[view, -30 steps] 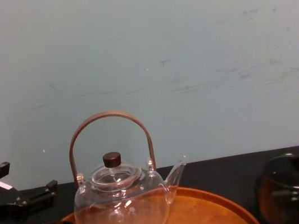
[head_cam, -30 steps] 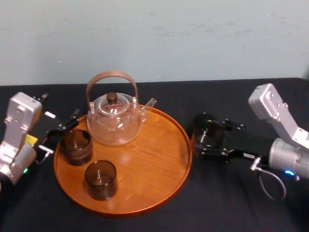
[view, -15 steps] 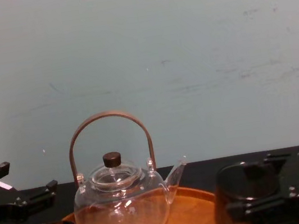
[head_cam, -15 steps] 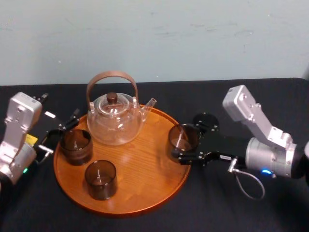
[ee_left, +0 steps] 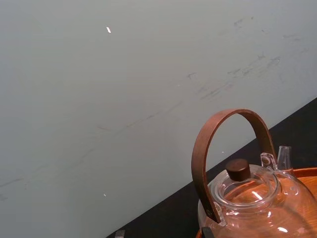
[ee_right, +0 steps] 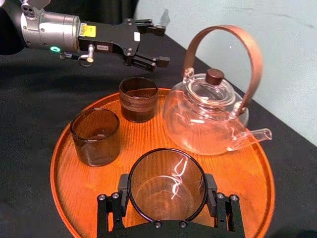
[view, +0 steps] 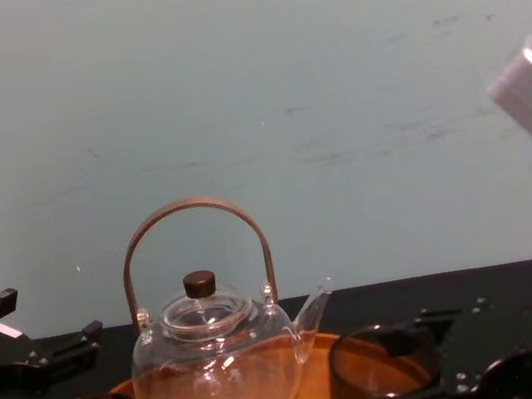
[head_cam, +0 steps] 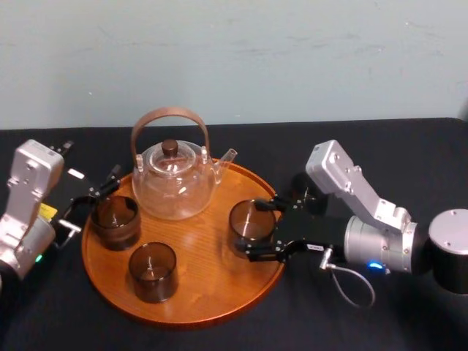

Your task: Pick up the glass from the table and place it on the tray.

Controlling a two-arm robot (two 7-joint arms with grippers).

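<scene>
The tray (head_cam: 219, 296) is orange-brown wood with straight visible grain and a soft sheen (light catches along its rim). The tabletop (head_cam: 409, 322) is matt black and throws back no reflections. The glass (head_cam: 251, 225) is smooth, glossy, smoke-brown and see-through, like the two other glasses (head_cam: 115, 221) on the wood. The teapot (head_cam: 174, 191) is clear, shiny glass with bright highlights; its arched handle (head_cam: 170, 113) is smooth brown wood, its lid knob (head_cam: 170, 146) dark. The right claw (head_cam: 254, 232) and left claw (head_cam: 93, 196) are matt black hard parts; the arm housings (head_cam: 333, 172) behind them are satin silver-grey. The wall (head_cam: 292, 58) is pale, matt and faintly scuffed
</scene>
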